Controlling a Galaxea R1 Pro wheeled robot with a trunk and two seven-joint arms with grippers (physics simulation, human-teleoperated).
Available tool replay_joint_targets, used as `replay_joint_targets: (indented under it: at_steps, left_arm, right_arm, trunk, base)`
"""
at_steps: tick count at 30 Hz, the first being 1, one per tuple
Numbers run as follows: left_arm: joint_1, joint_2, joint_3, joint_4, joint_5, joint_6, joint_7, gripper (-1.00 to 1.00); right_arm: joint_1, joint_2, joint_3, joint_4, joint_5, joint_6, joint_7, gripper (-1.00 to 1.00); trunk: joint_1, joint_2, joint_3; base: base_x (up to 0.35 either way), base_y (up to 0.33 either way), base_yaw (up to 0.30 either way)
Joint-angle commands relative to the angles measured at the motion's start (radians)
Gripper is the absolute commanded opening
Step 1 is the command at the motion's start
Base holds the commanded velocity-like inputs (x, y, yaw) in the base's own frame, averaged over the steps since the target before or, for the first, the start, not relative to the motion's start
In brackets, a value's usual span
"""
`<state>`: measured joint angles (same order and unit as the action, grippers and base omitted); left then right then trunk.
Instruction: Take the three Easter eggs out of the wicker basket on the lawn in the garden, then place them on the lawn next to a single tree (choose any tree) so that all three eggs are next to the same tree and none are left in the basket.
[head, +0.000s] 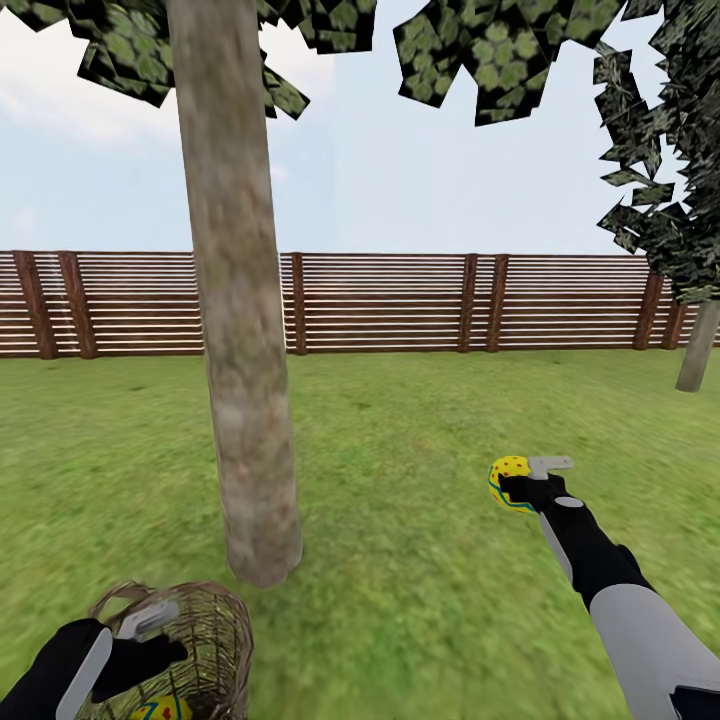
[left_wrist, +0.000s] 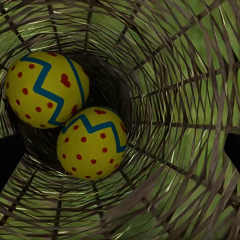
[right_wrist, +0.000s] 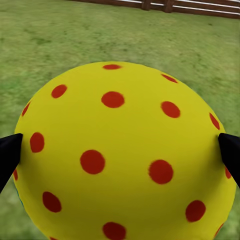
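Observation:
My right gripper (head: 524, 487) is shut on one yellow Easter egg (head: 508, 482) with red dots, held above the lawn (head: 400, 440) to the right of the tree (head: 240, 350). That egg (right_wrist: 125, 155) sits between the two dark fingertips (right_wrist: 9, 156). The wicker basket (head: 218, 640) stands on the grass just in front of the pale trunk's base. My left gripper (head: 150, 622) hangs open over the basket's mouth. Two more Easter eggs (left_wrist: 90, 142) (left_wrist: 46, 90) lie touching each other at the bottom of the basket (left_wrist: 180, 100). One of them (head: 160, 710) peeks out in the head view.
A brown slatted fence (head: 400, 300) closes off the far end of the lawn. A second pale trunk (head: 697, 345) stands at the far right under dark foliage. Open grass stretches between the two trunks and around my right arm.

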<state>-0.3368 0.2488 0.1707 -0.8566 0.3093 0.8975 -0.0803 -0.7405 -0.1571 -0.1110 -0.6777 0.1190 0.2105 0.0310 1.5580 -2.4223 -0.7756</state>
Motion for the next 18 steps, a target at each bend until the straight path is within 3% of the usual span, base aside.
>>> replay_joint_targets:
  at_steps: [1,11,18]
  left_arm:
    - [-0.001,0.000,0.003,-0.001,-0.007,0.005,-0.008,1.00]
    - [-0.001,0.000,0.003,-0.001,-0.007,0.005,-0.008,1.00]
    - [-0.001,-0.001,0.003,-0.001,-0.007,0.005,-0.007,1.00]
  right_arm:
    - [0.000,0.001,-0.002,-0.002,0.010,0.006,0.003,-1.00]
    - [0.001,0.001,-0.002,-0.002,0.011,0.005,0.003,-1.00]
    - [0.018,0.001,-0.002,-0.009,0.010,0.004,0.003,-1.00]
  trunk:
    - [0.004,-0.008,-0.004]
    - [0.042,-0.078,-0.036]
    - [0.045,-0.079,-0.063]
  base:
    - [0.000,0.000,0.000]
    - [0.000,0.000,0.000]
    - [0.000,0.000,0.000]
